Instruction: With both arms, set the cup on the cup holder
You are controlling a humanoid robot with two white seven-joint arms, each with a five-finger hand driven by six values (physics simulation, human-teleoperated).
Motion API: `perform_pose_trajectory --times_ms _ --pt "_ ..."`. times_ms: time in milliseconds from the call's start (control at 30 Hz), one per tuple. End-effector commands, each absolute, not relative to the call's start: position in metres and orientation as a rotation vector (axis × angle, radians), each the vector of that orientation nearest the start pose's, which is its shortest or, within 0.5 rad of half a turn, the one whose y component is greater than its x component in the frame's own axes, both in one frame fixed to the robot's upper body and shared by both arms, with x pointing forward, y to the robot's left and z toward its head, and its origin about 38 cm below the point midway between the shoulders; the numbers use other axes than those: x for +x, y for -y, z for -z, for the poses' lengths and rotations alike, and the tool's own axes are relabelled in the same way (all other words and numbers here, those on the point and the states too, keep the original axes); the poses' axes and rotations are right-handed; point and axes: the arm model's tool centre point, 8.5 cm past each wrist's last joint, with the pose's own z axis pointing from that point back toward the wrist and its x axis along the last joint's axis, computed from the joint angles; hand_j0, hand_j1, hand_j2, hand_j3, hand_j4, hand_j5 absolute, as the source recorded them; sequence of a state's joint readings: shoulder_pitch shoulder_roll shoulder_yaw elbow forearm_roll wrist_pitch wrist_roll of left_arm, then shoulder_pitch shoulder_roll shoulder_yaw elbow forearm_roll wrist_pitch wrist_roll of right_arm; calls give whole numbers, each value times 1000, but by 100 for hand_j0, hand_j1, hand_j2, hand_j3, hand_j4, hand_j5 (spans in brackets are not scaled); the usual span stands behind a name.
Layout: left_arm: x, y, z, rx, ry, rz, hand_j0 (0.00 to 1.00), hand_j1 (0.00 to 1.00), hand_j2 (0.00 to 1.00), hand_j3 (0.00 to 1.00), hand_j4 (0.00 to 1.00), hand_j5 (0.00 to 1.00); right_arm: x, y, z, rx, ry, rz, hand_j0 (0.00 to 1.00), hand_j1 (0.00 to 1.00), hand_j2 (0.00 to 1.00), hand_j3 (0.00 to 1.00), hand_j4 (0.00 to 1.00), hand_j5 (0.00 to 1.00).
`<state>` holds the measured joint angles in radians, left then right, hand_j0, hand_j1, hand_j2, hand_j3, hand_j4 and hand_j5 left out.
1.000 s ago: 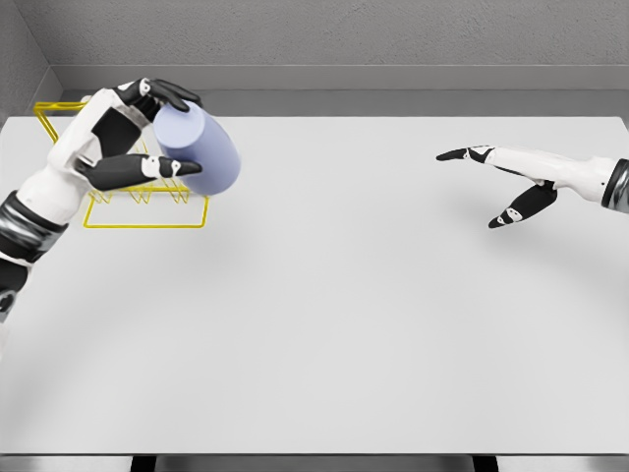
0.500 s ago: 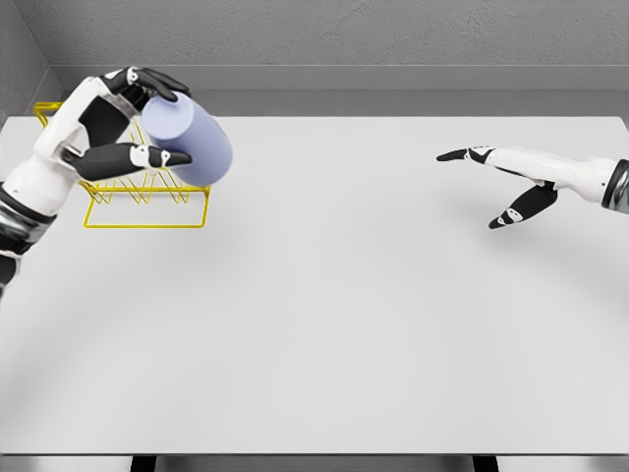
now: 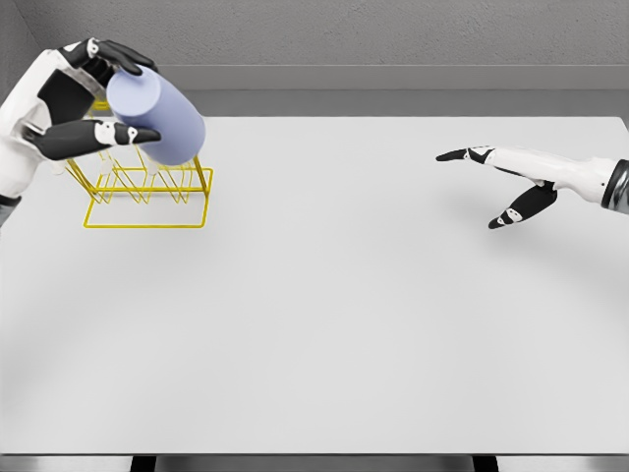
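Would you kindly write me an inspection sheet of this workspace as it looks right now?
Surface: white table, matte, with only the rack standing on it.
Job's things: lavender cup, tilted, held in the air above the yellow wire cup holder at the table's far left; not seated on it.
Clutter: nothing seen.
Grippers: left hand grasps the cup from its left, fingers over the top and thumb below. Right hand hovers over the table's right side, fingers spread, holding nothing.
Cables: nothing seen.
Surroundings: grey wall behind the table; a dark strip below the table's near edge.
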<state>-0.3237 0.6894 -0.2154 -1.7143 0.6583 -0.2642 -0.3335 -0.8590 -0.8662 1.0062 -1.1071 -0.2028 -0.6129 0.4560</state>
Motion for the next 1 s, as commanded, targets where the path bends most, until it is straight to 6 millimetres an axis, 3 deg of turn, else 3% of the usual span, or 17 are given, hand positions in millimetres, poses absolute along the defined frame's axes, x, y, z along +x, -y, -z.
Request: perform_pose_trajectory --times_ms 0,967 --pt "402 -314 -279 -340 2029 671 45 45 45 45 45 45 467 354 -197 -77 1466 -1604 100 100 100 100 100 100" --pt "417 -348 -259 -246 1940 617 45 45 45 45 45 45 467 354 -197 -76 1464 -1604 100 100 100 100 100 100"
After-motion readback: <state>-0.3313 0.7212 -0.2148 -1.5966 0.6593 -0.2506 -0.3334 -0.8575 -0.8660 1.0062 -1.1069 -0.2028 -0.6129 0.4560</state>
